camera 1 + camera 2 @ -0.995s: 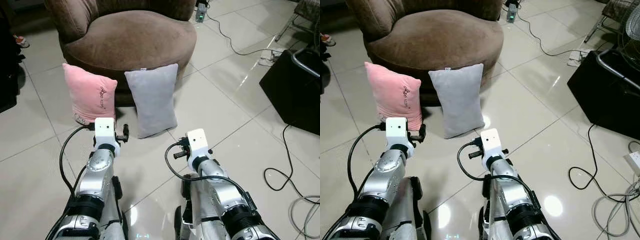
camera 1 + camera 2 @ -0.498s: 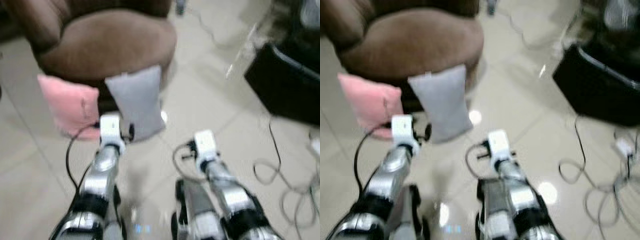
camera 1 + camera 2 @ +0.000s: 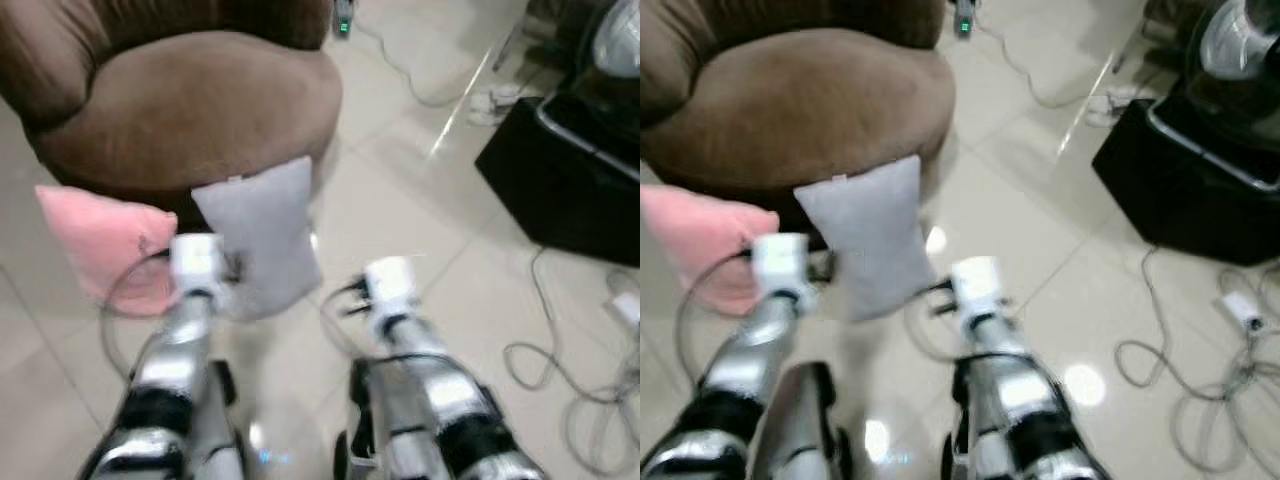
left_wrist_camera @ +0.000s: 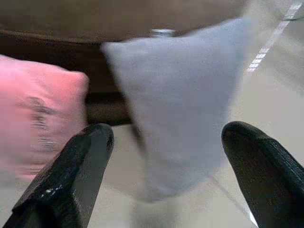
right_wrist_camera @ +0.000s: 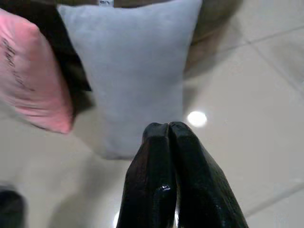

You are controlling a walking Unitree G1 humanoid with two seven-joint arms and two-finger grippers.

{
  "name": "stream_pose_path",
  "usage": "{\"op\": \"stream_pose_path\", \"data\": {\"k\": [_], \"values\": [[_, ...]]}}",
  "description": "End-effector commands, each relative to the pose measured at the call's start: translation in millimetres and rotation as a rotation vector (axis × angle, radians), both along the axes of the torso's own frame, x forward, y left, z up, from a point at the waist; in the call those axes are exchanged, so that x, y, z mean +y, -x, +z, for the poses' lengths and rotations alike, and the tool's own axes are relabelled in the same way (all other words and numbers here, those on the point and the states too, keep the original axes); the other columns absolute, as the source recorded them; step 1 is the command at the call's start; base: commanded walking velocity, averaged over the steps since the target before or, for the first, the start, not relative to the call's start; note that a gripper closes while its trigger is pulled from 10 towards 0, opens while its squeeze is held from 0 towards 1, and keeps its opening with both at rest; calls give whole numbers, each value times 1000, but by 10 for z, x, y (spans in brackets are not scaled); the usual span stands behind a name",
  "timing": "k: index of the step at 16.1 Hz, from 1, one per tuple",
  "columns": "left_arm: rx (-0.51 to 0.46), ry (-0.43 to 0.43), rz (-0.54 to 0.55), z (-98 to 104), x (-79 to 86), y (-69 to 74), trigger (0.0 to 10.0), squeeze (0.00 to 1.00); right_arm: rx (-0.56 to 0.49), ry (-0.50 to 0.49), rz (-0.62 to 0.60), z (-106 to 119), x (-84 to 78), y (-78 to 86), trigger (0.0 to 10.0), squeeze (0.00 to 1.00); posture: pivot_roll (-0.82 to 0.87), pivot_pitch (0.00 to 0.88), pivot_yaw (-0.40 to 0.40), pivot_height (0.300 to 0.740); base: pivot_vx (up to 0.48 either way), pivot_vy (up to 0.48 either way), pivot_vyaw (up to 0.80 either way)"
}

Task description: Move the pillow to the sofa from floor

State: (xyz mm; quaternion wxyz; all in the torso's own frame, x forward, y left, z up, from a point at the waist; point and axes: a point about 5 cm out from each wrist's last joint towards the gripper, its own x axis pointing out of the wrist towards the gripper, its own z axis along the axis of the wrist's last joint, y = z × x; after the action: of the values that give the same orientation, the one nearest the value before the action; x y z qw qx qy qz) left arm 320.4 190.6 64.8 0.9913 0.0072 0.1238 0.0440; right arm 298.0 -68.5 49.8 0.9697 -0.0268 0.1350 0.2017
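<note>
Still early: nothing lifted yet, all of move left.
Brown sofa (image 3: 190, 110) ahead of you, seat bare.
Grey pillow (image 3: 257, 235) stands on tiled floor (image 3: 400, 220), leaning on sofa base; pink pillow (image 3: 105, 245) beside it.
Left end effector (image 4: 166, 166) spread wide, framing grey pillow, not touching.
Right end effector (image 5: 167, 135) clenched, empty.
Versus one second ago: view shifted, pillows unmoved.

Both arms reach forward, left gripper (image 4: 166, 142) spread wide (right gripper (image 5: 167, 130) pressed closed).
</note>
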Motion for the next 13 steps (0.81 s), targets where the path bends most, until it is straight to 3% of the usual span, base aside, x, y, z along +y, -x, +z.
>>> {"op": "stream_pose_path", "data": {"k": [1, 9, 13], "values": [[14, 17, -45, -37, -191, -3, 10000, 0, 21, 34, -52, -71, -218, 7, 10000, 0, -89, 203, -85, 560, 480, 0, 0], [12, 22, -30, -32, -185, -15, 10000, 0, 16, 36, -51, -61, -227, -4, 10000, 0, -87, 194, -87, 560, 474, 0, 0], [34, -80, -16, -34, -142, -32, 10000, 0, 20, 41, -58, -64, -249, -17, 10000, 0, -83, 201, -86, 560, 0, 0, 0]]}}
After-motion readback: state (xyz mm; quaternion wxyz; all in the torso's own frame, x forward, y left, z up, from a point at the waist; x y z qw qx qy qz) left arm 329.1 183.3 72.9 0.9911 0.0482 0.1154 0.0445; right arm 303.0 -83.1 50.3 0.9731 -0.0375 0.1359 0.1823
